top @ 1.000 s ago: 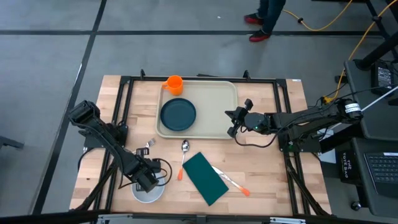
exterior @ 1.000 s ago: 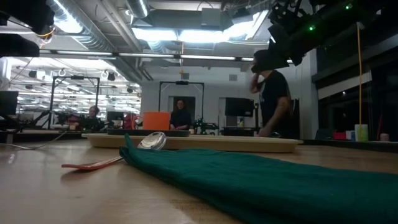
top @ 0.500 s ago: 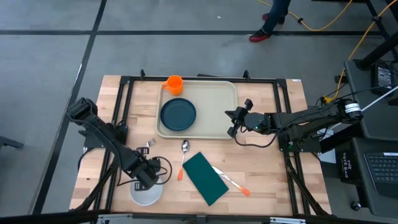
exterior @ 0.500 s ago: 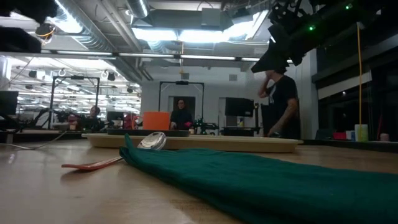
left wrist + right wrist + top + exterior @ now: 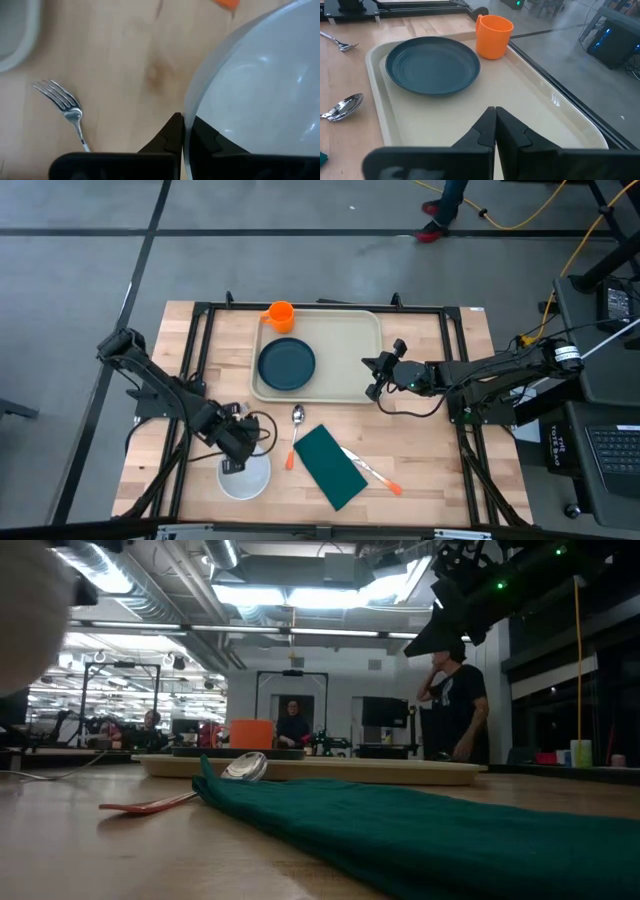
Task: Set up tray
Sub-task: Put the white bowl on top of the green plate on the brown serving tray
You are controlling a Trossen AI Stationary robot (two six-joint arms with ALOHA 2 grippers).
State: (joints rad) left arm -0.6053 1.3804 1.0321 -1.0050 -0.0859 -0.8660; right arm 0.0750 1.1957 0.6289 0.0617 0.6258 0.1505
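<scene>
The left gripper is pinching the white bowl's rim near the back-left; the right gripper, pressed together, is hovering at the tray's right edge. The tray is lying lengthwise left-to-right at the table's back centre.

Wooden table: tray, napkin, spoon, fork.
</scene>
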